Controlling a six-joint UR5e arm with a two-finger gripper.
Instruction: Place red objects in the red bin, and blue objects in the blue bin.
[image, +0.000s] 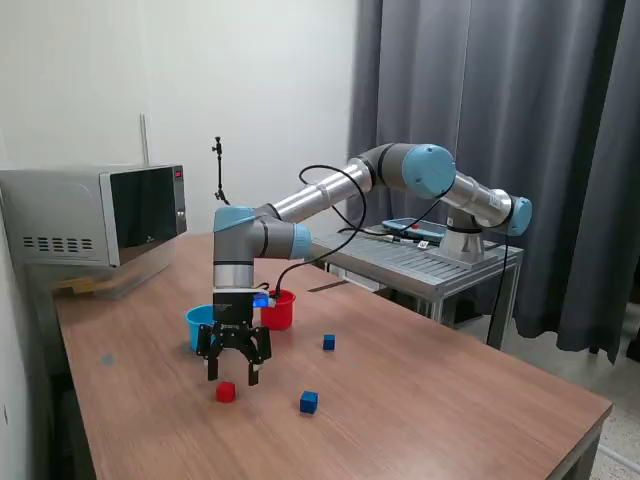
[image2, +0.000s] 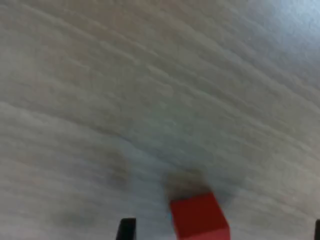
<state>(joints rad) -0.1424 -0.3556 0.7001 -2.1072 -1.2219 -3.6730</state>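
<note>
A small red cube (image: 226, 391) lies on the wooden table (image: 420, 400), right beneath the tool (image: 232, 374), which hangs just above it with its black fingers spread wide and nothing held between them. In the wrist view the same cube (image2: 199, 217) shows up close, sitting on the blurred wood grain between the two dark fingertips (image2: 126, 230), touching neither.

A little way off from the tool, toward the exterior view's right, a dark blue cube (image: 308, 402) rests on the table, and a second blue cube (image: 328, 342) sits further back on that same side, well apart from the first.

Directly behind the tool stand the two cups. The light blue cup (image: 199, 325) is partly hidden by the tool's body, and the red cup (image: 280, 311) stands just beside it, toward the exterior view's right. Both are upright. I cannot tell from here whether anything is inside either one.

Beyond all that, a microwave (image: 100, 214) stands at the far corner of the table.
</note>
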